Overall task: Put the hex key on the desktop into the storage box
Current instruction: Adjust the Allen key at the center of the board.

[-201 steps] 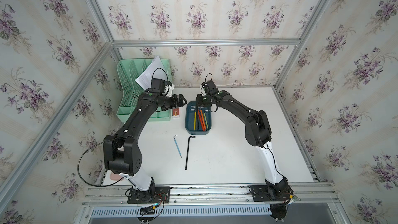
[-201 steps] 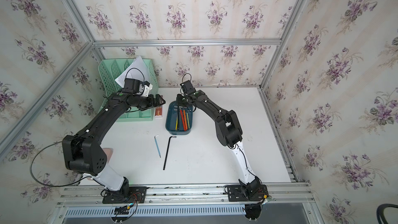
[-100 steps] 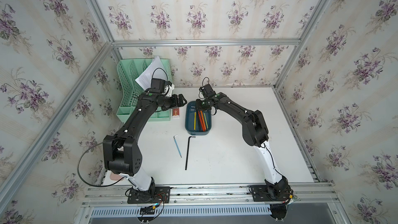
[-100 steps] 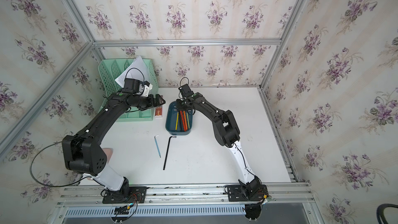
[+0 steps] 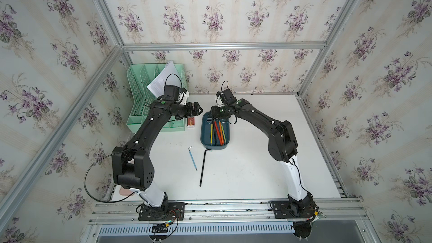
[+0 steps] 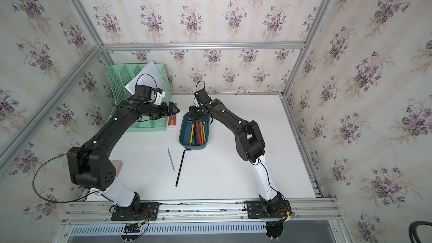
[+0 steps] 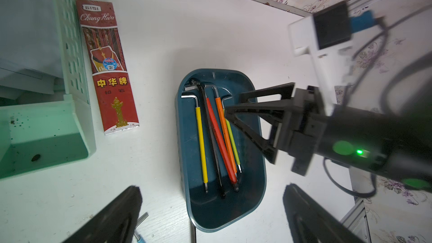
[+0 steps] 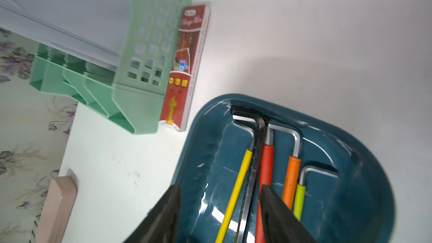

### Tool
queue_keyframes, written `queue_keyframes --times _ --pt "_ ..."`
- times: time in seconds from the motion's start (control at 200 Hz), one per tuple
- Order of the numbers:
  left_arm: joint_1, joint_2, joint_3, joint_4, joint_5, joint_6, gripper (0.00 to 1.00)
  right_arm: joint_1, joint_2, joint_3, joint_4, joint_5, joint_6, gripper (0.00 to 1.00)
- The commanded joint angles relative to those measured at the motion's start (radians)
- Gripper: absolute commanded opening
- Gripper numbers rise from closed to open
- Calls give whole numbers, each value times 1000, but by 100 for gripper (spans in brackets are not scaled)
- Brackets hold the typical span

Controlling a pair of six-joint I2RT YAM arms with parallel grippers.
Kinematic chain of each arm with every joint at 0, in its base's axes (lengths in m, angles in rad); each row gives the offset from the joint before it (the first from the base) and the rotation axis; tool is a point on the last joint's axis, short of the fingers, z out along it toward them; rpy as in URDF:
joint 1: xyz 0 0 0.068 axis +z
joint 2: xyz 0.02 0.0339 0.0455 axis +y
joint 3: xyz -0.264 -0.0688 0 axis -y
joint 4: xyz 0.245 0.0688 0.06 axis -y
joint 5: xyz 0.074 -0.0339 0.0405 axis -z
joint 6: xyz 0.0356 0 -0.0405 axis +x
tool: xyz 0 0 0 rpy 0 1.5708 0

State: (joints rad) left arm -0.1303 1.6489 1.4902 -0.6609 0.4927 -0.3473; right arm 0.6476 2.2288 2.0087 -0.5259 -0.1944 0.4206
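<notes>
1. The left jaws hung wide and empty beside the green organizer (image 5: 138,104).
2. On the bench (image 5: 245,160), a blue-sleeved hex key (image 5: 193,160) and a long black hex key (image 5: 203,167) lay near each other, just beside the storage box (image 5: 215,147). Both were left to move.
3. The right jaws stood parted, gripping nothing, over the box's far end, where five keys already lay.

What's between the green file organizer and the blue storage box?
A red Chung Hwa pencil box, flat on the desktop beside the organizer; clearest in the left wrist view.
</notes>
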Motion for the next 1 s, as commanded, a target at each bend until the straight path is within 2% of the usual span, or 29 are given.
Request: queue_keyframes --times 0.0,0.125,0.22,0.315,0.454,0.644,0.994 --pt "1 -8 6 -4 -13 13 99 1 -80 -39 -9 69 22 59" --pt "3 -10 10 -9 -25 15 99 15 -192 -147 -32 121 61 55" --pt "16 -9 9 -9 -26 9 99 46 -284 -301 -13 178 117 54" --pt "39 -4 8 -8 -20 -1 99 98 -368 -462 21 227 179 53" --pt "63 10 11 -7 6 -13 99 206 -410 -590 11 292 257 52" --pt "69 14 18 -15 12 -12 99 327 -366 -671 92 240 365 47" --pt "83 12 20 -18 15 -11 99 433 -226 -572 7 274 404 46"
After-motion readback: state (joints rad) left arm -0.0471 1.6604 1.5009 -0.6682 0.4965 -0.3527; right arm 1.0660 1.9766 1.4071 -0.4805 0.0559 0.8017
